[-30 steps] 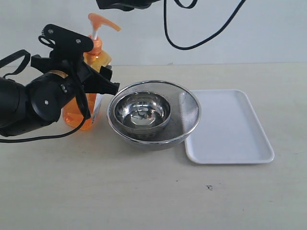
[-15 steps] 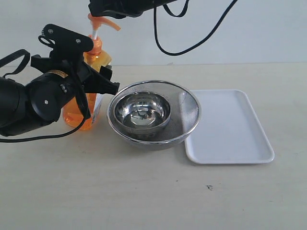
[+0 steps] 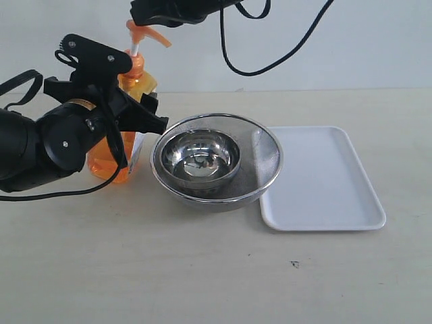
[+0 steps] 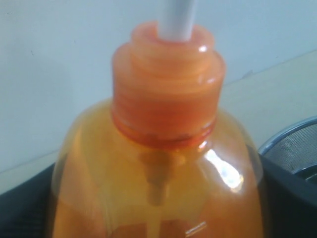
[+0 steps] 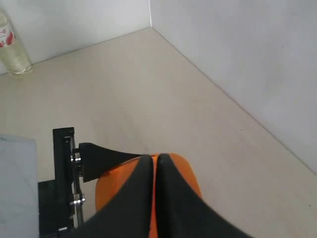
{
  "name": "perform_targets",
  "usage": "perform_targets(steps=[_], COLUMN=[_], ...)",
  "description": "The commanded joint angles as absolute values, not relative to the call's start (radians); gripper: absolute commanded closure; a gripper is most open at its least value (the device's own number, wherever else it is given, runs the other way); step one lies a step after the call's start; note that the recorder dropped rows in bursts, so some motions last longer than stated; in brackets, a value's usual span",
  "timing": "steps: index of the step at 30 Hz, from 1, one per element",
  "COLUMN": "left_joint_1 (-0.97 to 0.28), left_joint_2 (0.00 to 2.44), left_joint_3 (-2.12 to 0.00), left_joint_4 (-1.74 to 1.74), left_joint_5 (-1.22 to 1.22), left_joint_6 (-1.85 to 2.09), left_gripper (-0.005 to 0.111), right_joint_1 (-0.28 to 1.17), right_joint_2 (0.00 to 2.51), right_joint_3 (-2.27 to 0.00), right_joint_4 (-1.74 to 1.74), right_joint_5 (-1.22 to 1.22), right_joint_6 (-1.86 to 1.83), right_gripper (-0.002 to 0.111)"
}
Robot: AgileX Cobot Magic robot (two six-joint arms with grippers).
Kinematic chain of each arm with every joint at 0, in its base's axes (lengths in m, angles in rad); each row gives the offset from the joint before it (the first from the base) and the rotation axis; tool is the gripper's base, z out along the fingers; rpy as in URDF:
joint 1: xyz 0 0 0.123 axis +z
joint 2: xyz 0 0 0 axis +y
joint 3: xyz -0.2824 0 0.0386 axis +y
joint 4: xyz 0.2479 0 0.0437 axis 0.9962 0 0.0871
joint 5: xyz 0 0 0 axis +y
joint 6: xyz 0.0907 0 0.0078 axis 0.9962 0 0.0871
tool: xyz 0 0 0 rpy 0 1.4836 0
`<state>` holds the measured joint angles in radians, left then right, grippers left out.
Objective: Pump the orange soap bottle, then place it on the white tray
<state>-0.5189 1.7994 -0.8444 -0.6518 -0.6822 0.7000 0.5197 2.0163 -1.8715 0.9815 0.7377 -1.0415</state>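
L gripper (image 3: pixel 145 108) clamps orange soap bottle (image 3: pixel 138 81) at shoulder; bottle upright on table (image 3: pixel 202 283). R gripper (image 5: pixel 154 163) fingers pressed together, over pump head (image 5: pixel 183 173). Steel bowls (image 3: pixel 202 156) sit btwn bottle and white tray (image 3: pixel 324 175).

On the table (image 3: pixel 202 270), a soap bottle (image 3: pixel 137 82) stands upright at the left, between the jaws of the left gripper (image 3: pixel 138 111), which reaches in from the left edge. The right gripper (image 3: pixel 145 15) hangs directly over the bottle's pump head (image 3: pixel 145 32). Just right of the bottle sits a mesh bowl (image 3: pixel 266 162) with a smaller bowl (image 3: pixel 201 156) inside it. A tray (image 3: pixel 331 175) lies flat at the right, and the mesh bowl's rim overlaps its left edge.
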Motion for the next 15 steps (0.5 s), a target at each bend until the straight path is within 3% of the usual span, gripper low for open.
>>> perform_targets(steps=[1,15], left_joint_1=[-0.523,-0.523], left_joint_2=[1.804,1.804], left_joint_3=[-0.857,-0.857], left_joint_4=[-0.63,-0.628], left_joint_5=[-0.682,-0.68], left_joint_6=[0.696,0.688], left_gripper=[0.102,0.102], right_joint_1=[0.52,0.551], right_joint_2=[2.036,2.086], right_joint_3=[-1.857,-1.857], right_joint_4=[0.899,0.879], right_joint_5=[0.8,0.828], right_joint_6=[-1.023,-1.002], right_gripper=[0.108,0.108])
